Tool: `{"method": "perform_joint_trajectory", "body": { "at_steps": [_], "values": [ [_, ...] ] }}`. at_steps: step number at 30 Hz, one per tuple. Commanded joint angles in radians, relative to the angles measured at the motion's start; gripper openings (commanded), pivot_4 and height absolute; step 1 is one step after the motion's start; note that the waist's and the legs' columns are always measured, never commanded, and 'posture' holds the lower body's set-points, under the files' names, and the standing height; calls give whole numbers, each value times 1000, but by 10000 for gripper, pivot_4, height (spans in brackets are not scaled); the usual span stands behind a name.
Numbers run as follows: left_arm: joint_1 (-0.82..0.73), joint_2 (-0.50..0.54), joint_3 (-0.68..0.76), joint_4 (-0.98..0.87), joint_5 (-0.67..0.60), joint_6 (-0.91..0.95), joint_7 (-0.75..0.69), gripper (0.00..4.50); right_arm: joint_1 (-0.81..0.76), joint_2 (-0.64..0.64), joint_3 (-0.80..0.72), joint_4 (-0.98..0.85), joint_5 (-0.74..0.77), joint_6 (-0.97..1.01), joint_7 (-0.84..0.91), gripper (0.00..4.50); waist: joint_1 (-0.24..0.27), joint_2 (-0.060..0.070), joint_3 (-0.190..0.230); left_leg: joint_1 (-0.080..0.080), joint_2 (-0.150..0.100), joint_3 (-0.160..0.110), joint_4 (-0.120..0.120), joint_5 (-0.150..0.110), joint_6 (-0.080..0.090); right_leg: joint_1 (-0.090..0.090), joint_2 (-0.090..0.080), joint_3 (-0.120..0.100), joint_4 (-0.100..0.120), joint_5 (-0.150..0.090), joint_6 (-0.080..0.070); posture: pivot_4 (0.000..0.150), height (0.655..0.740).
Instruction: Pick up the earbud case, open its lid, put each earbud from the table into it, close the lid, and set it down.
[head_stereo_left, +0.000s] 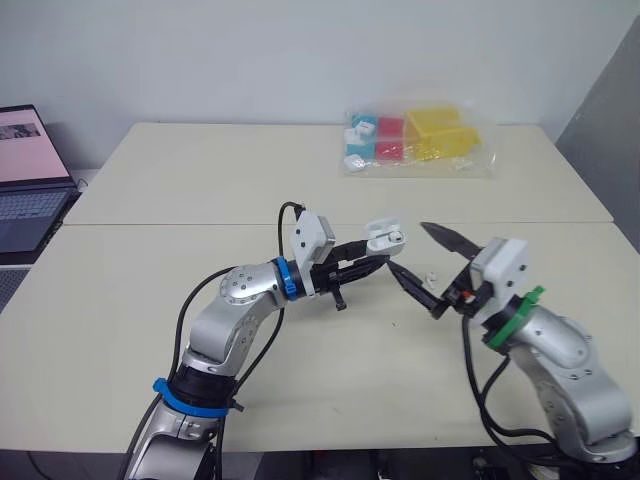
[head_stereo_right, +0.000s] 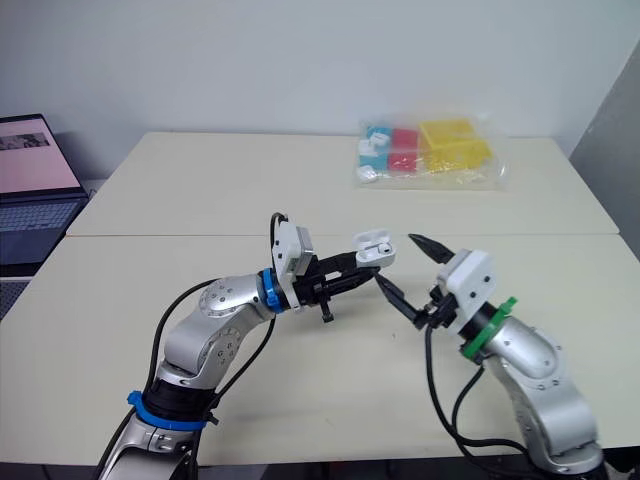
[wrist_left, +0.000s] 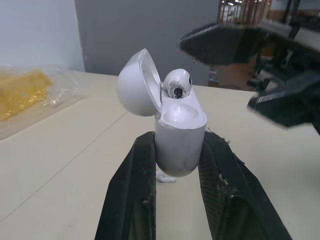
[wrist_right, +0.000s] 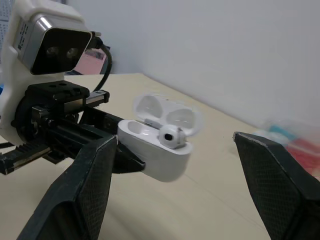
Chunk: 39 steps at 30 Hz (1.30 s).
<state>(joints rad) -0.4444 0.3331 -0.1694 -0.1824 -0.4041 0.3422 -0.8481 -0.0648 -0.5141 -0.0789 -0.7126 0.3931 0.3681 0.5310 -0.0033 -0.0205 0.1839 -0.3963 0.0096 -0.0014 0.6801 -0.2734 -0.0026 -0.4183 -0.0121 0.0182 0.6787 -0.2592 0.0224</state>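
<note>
My left gripper (head_stereo_left: 376, 259) is shut on the white earbud case (head_stereo_left: 384, 238) and holds it above the table's middle. The case's lid (wrist_left: 136, 82) stands open. One white earbud (wrist_left: 177, 84) sits in a slot of the case, its head sticking up. A second small white earbud (head_stereo_left: 432, 276) lies on the table just right of the case. My right gripper (head_stereo_left: 408, 247) is open, its two black fingers spread wide right beside the case, with nothing held between them.
A clear plastic bag (head_stereo_left: 420, 140) with blue, red and yellow boxes lies at the table's far side. An open laptop (head_stereo_left: 25, 180) stands off the left edge. A seam (head_stereo_left: 180, 224) between two tabletops runs across behind the grippers.
</note>
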Motion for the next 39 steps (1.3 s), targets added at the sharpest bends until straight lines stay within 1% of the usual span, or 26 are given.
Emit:
{"method": "perform_joint_trajectory", "body": {
  "at_steps": [1, 3, 6, 8, 11, 13, 16, 21, 22, 30, 39],
  "values": [
    [-1, 8, 1, -12, 16, -46, -19, 8010, -15, -66, -131, -16, 102, 81, 20, 38697, 0, 0, 0, 0, 0, 0, 0, 0, 0, 0, 0, 0, 0, 0, 0, 1500, 7400],
    [3, 12, 0, -9, 22, -57, -26, 8010, -23, -109, -175, 5, 142, 150, 16, 38697, 0, 0, 0, 0, 0, 0, 0, 0, 0, 0, 0, 0, 0, 0, 0, 1500, 7400],
    [6, 17, -1, -8, 28, -70, -33, 8010, -43, -171, -203, 29, 178, 263, -1, 38697, 0, 0, 0, 0, 0, 0, 0, 0, 0, 0, 0, 0, 0, 0, 0, 1500, 7400],
    [9, 21, 0, -4, 33, -80, -40, 8010, -101, -240, -176, 56, 174, 392, -21, 38697, -2, 0, 0, 0, 0, 0, 0, 0, 0, 0, 0, 1, 0, 0, -1, 1500, 7400],
    [11, 24, 2, 3, 41, -91, -46, 8010, -252, -302, -71, 120, 167, 656, -88, 38697, -7, 0, 0, 1, 1, 3, 0, 0, 0, 0, 0, 2, 1, 1, -1, 1500, 7400],
    [10, 22, 1, 5, 43, -96, -44, 8010, -336, -266, -26, 172, 175, 794, -138, 38697, -6, 0, 0, 1, 1, 1, 0, 0, 0, 0, 0, 2, 0, 3, -5, 1500, 7400],
    [10, 19, 0, 4, 46, -96, -43, 8010, -411, -193, -1, 230, 158, 893, -202, 38697, -3, 0, 0, 0, 2, -1, 0, 0, 1, -1, 2, 3, 0, 3, -5, 1500, 7400],
    [17, 22, -5, 3, 52, -104, -50, 8010, -474, -51, 37, 360, 88, 971, -305, 38697, -3, 0, 0, -3, 1, -1, -1, 0, 0, -2, 1, 2, 0, 3, -5, 1500, 7400],
    [16, 22, -5, 4, 52, -105, -50, 8010, -471, -35, 49, 380, 72, 956, -312, 38697, -3, 0, 0, -3, 1, 0, -1, 0, 0, -2, 1, 2, -1, 3, -5, 1500, 7400],
    [21, 25, -5, 5, 59, -109, -57, 8010, -456, 22, 77, 455, -19, 848, -334, 38697, -3, 0, 0, -3, 0, 0, -1, 0, 1, -2, 0, 1, -1, 3, -5, 1500, 7400],
    [23, 19, -4, 6, 64, -110, -60, 8010, -408, 75, 71, 472, -65, 826, -346, 38697, -5, 0, 0, -3, 0, 0, -1, 0, 1, -2, 0, 1, 0, 3, -5, 1500, 7400]
  ]
}}
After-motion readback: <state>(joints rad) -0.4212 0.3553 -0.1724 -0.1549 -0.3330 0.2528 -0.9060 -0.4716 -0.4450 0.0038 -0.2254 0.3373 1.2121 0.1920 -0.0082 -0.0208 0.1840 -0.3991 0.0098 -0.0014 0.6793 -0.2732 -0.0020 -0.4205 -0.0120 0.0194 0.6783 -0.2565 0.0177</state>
